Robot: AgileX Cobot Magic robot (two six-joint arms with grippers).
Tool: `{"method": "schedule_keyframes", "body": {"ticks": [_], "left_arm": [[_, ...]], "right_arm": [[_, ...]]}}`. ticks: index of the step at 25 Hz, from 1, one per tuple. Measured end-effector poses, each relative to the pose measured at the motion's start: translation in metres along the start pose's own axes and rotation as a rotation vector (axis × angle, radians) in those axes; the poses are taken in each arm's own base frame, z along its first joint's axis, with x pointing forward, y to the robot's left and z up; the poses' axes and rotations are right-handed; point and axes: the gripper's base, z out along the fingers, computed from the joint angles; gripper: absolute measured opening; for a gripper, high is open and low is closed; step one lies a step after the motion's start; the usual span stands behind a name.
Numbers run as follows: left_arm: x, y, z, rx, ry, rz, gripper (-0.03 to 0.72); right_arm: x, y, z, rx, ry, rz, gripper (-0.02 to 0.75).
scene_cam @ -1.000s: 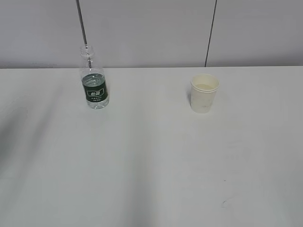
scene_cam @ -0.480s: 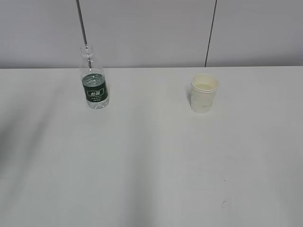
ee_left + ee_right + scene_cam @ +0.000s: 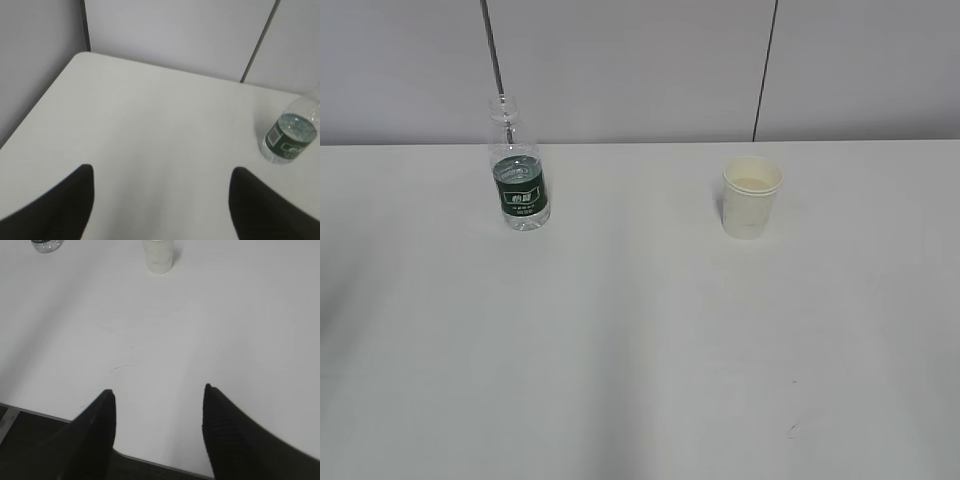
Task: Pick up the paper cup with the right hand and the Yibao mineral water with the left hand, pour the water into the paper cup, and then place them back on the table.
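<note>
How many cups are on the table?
1. The paper cup stands upright on the right side of the table, apart from the bottle on the left. Nothing looks hidden.

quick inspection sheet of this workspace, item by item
surface: white table, bare but for a small dark scuff mark
job's things: Yibao mineral water upright, uncapped, on the left; paper cup upright on the right, well apart from the bottle
clutter: nothing seen
grippers: left gripper open, holding nothing, the bottle off to its right; right gripper open, holding nothing, over the table's near edge
cables: nothing seen
surroundings: grey wall panels with dark seams
</note>
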Motion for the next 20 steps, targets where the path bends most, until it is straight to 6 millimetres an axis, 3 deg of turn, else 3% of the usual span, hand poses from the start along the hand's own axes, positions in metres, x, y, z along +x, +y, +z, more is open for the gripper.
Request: {"method": "schedule_keyframes", "body": {"ticks": [9,20], "left_arm": [[0.026,0.010,-0.046,0.027,0.233,0.006,0.501],[0.052,0.010,-0.105,0.252,0.298,0.090,0.498]], "right_arm": [[0.000,0.000,0.000,0.000,0.002,-0.002,0.442],[0.000,0.000,0.000,0.000,0.002,-0.002,0.442]]}}
